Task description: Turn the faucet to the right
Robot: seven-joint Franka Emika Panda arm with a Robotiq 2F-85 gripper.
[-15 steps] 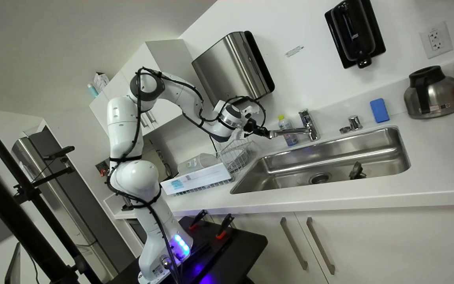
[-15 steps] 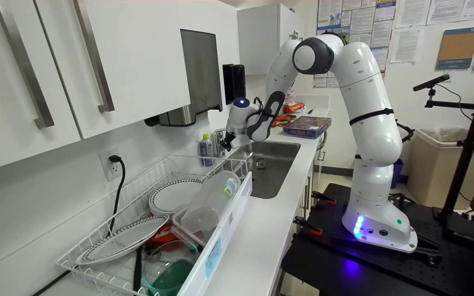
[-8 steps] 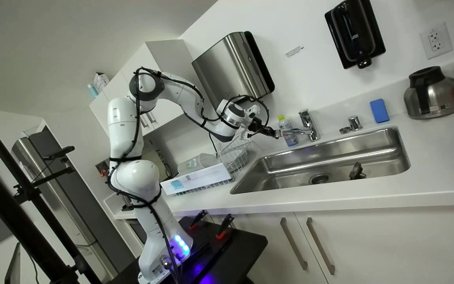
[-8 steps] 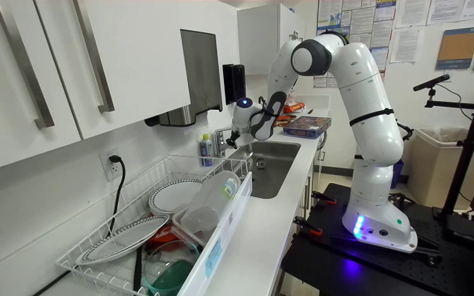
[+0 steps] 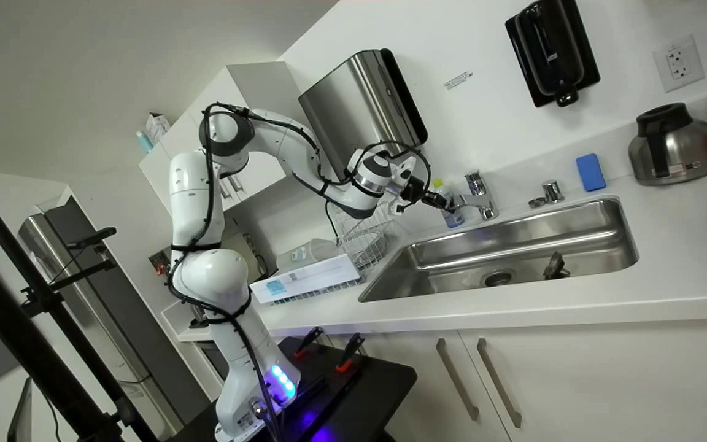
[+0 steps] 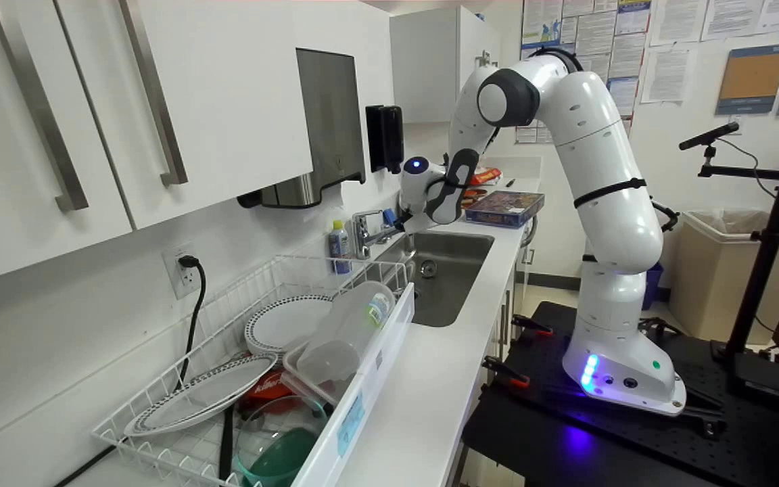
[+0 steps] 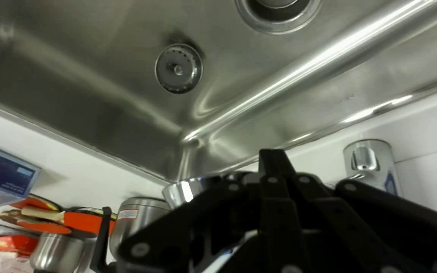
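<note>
White counter [image 5: 672, 258], steel sink [image 5: 531, 234]: gripper [image 7: 276, 160] closed, at spout [image 6: 382, 235] of chrome faucet [image 5: 482, 197]; contact unclear.

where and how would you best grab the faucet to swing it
Probably the faucet is best held by its slim spout, near the outer end, coming from above on the side of the sink. The spout reaches out from the upright body, giving leverage, while the wall backs the body. The tool looks shut, so it should open first.
</note>
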